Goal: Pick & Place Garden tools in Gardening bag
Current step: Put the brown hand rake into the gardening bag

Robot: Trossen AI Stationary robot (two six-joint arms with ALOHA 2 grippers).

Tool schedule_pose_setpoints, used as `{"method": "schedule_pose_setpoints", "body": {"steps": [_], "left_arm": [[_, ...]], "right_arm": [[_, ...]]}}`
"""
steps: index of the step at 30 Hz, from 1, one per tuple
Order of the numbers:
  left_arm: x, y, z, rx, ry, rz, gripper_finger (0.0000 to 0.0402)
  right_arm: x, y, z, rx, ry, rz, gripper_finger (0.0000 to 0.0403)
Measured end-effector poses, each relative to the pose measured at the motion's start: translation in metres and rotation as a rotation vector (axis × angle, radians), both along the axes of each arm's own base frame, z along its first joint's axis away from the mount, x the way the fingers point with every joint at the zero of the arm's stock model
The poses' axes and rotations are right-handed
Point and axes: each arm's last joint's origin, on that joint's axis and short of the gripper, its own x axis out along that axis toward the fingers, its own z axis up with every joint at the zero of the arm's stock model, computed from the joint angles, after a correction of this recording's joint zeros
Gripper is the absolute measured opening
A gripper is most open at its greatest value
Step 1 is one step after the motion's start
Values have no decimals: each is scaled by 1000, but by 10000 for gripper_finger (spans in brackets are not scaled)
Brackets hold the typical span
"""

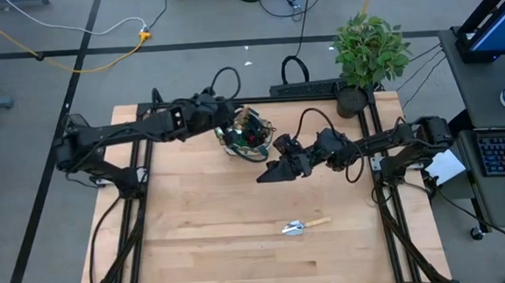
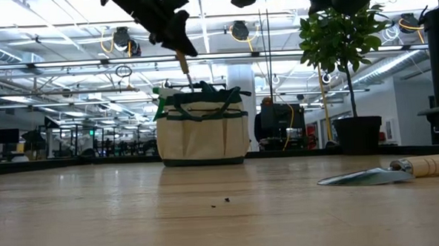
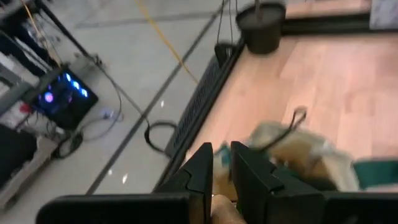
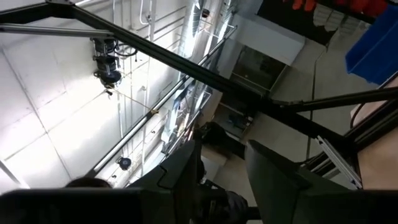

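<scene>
- The left pincer point(image 1: 231, 128) hangs just above the gardening bag point(image 1: 246, 135), its fingers clamped on a wooden-handled tool point(image 2: 182, 67) that points down into the bag's mouth.
- The right pincer point(image 1: 269, 173) hovers just beside the bag, on the side toward the desk's middle. Its fingers stand apart with nothing between them, and its wrist view looks up at the ceiling.
- The bag is a round beige tote with dark green trim, standing upright near the far edge of the desk point(image 1: 215, 240). Green and red items already crowd its top, and handles stick up above the rim.
- One trowel point(image 1: 303, 226) lies flat on the desk, well apart from the bag toward the near side, metal blade one way, wooden handle the other.
- By my judgement the trowel is stiff and light. The blade looks slick and thin, so the wooden handle is the place to grip.
- The bag is soft fabric and may sag or shift if nudged.
- A potted plant point(image 1: 368, 51) stands at the far corner beyond the bag.
</scene>
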Motion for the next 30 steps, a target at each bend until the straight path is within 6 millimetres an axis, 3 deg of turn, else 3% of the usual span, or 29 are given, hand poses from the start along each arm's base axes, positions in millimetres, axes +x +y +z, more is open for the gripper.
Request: {"method": "schedule_pose_setpoints", "body": {"steps": [13,30], "left_arm": [[22,11,-37,-44,114,-55,49],[14,4,-26,-72,103,-157,49]], "right_arm": [[-1,0,1,-3,-14,0,130],[-1,-1,1,-9,-10,16,130]]}}
